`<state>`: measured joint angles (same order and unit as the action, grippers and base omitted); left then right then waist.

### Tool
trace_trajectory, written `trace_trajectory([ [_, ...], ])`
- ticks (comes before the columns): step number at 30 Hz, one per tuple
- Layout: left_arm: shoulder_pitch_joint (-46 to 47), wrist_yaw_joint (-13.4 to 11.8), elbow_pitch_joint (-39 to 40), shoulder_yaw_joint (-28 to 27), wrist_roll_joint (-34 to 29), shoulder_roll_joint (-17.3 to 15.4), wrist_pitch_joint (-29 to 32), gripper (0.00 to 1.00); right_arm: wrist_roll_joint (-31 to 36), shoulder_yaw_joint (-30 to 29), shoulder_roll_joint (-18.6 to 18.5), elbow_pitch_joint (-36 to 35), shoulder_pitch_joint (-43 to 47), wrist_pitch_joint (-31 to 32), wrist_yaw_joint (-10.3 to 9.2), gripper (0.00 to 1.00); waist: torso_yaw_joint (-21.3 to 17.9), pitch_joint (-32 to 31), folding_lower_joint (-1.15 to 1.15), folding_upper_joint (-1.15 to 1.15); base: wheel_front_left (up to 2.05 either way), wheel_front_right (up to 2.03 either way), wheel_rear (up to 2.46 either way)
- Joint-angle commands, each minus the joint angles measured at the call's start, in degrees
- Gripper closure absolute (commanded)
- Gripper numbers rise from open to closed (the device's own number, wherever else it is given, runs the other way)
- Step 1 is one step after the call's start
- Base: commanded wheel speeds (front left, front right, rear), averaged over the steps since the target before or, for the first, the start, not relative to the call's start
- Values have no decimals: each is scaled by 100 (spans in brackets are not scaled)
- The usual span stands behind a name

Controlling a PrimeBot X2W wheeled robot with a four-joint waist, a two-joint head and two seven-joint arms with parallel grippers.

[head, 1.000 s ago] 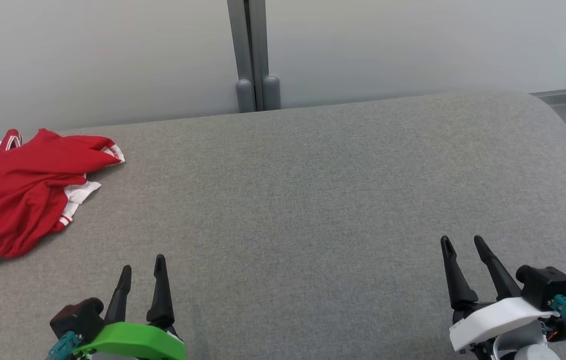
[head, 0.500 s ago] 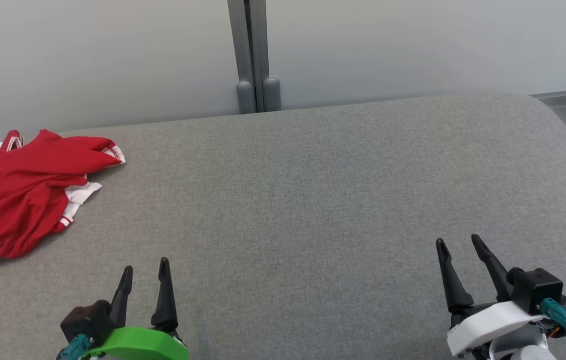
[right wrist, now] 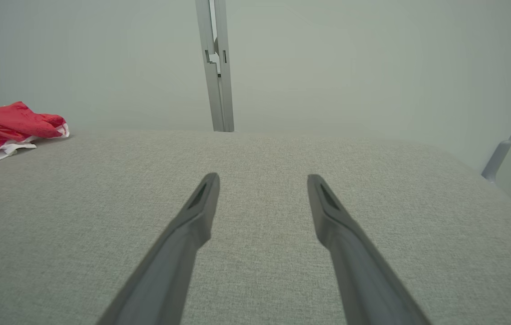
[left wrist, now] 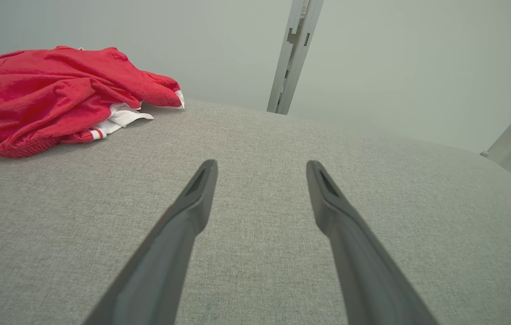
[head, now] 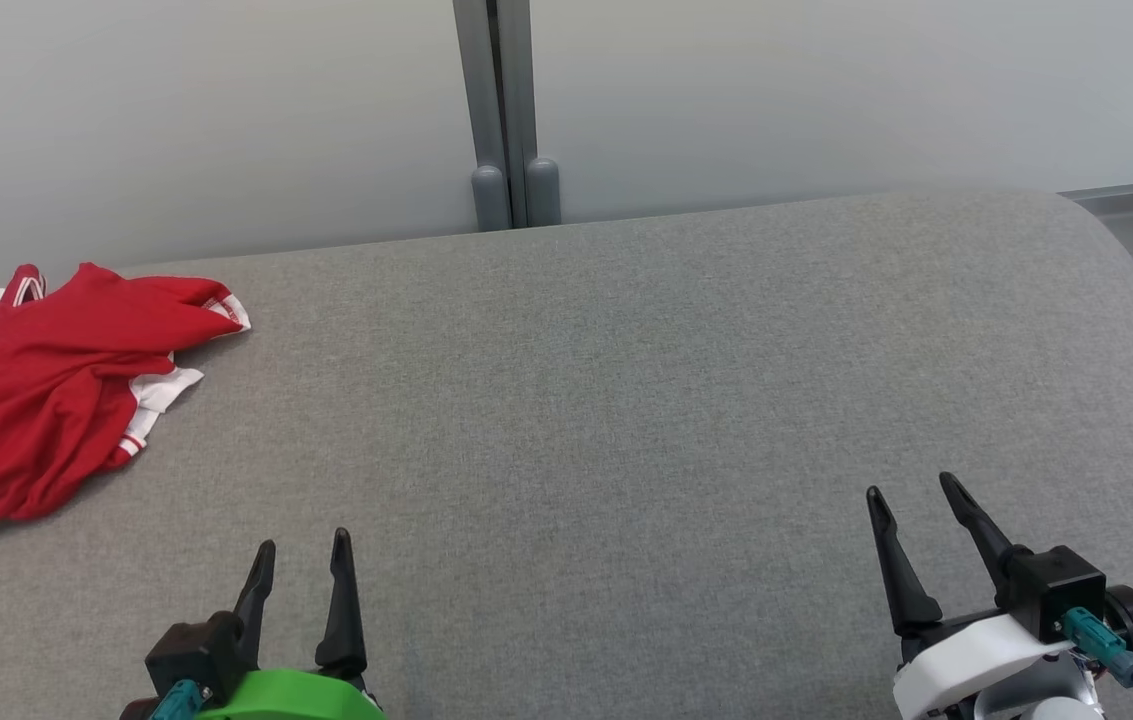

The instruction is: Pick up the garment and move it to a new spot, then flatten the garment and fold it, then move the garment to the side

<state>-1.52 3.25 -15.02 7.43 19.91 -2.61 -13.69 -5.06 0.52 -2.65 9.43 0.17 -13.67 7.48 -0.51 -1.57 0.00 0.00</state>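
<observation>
Head view: red garment (head: 36, 385) crumpled at tabletop (head: 626, 400) far left
Left hand (head: 304, 540): wide open, empty, well apart from garment
Right hand (head: 909, 485): wide open, empty

The garment (head: 36, 390) is red with white, red-striped trim; the surface (head: 626, 400) is flecked grey, the wall (head: 826, 90) pale grey.

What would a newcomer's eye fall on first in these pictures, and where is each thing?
The crumpled red garment with white trim stands out, lying at the far left of the grey padded surface. Next come two open grippers at the near edge, the left gripper on a green mount, the right gripper on a white one.
</observation>
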Motion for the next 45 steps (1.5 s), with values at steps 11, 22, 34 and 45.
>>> trace_trajectory([
  [11,-80,-42,-58,23,-389,-45,-151,0,422,-50,-37,26,62,-157,1,0,18,-12,0,0,0,0,0],
  [22,-48,-18,-110,-2,-364,-45,-149,0,440,-39,-37,52,28,-160,1,0,22,-13,0,0,0,0,0],
  [34,35,-20,-100,16,-364,-44,-149,0,384,-108,-32,18,56,-154,1,0,225,-43,0,0,0,0,0],
  [45,-10,-53,-4,-60,-453,-43,-149,0,393,-130,-32,27,158,-152,0,0,1447,-141,0,0,0,0,0],
])
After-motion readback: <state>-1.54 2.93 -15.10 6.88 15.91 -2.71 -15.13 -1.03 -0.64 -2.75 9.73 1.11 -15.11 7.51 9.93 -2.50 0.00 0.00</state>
